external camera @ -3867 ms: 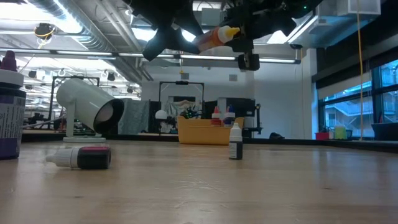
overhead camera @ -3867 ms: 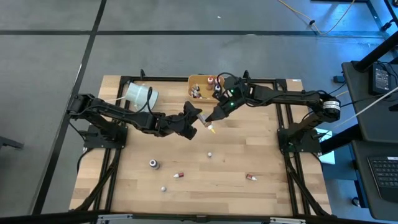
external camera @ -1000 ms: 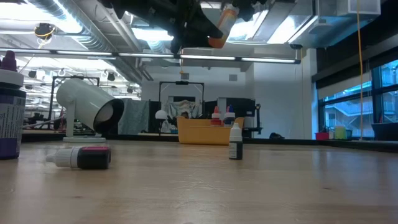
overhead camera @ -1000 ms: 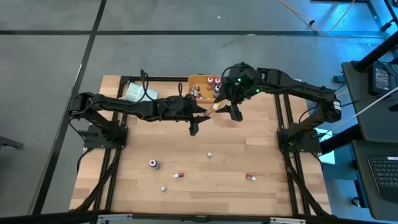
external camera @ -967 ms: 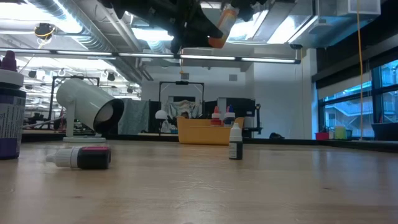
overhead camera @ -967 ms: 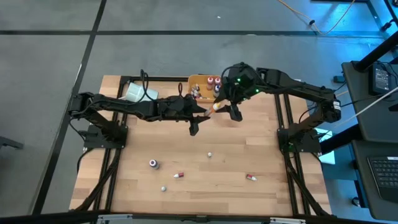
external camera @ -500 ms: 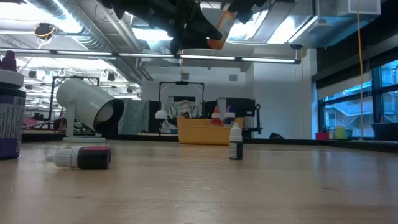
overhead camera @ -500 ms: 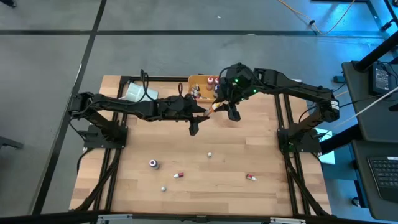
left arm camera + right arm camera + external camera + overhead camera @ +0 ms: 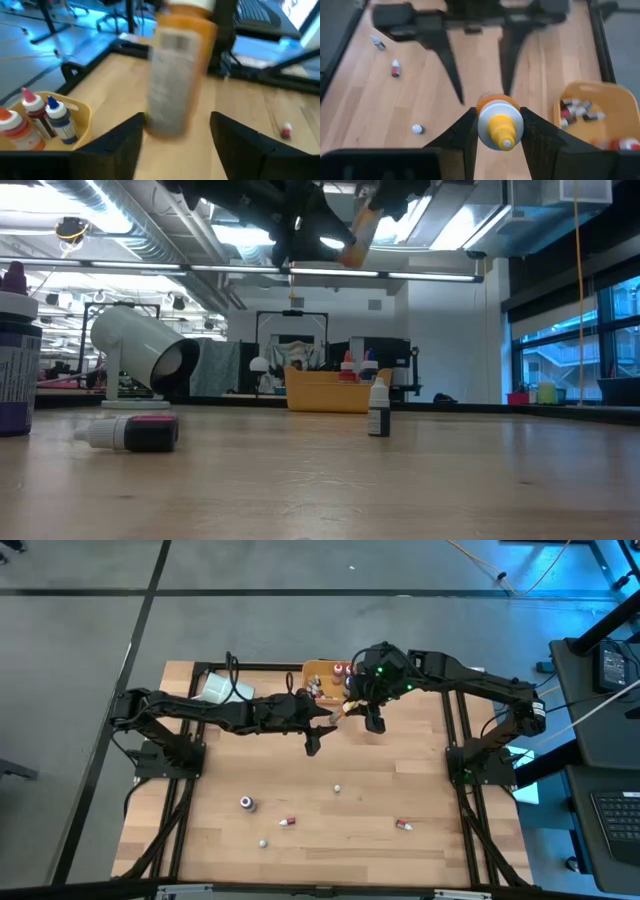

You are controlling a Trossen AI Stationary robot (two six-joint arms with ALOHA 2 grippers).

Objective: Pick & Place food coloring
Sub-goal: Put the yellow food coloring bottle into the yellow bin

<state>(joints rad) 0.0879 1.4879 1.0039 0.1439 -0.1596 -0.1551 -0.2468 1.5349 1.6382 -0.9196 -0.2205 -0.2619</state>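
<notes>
An orange food coloring bottle (image 9: 345, 710) with a white cap and yellow tip hangs high over the table's far middle, next to the orange bin (image 9: 322, 677). My right gripper (image 9: 500, 137) is shut on its cap end. My left gripper (image 9: 177, 145) is open; its fingers stand on either side of the bottle's bottom end (image 9: 167, 127), and I cannot tell whether one still touches it. In the low view the bottle (image 9: 358, 230) hangs tilted between both dark grippers. Several small food coloring bottles lie on the wood, among them one (image 9: 247, 803) near the front left. My right gripper pinches the bottle's white cap (image 9: 500, 117) between its two fingers, which slant down from the table's far right. The bottle hangs below them, tilted, with its bottom end toward my left gripper. It is lifted well clear of the table.
The orange bin (image 9: 600, 107) holds several small bottles. A large white cup (image 9: 222, 688) lies on its side at the far left. A dark bottle with a white cap (image 9: 378, 408) stands mid-table and another (image 9: 130, 432) lies near the front. More small ones (image 9: 404, 826) are scattered on the near half.
My left gripper has opened around the bottle's bottom end and kept its place. In the low view the bottle has swung to hang a little steeper from my right gripper, and its bottom end now shows free of the left fingers.
</notes>
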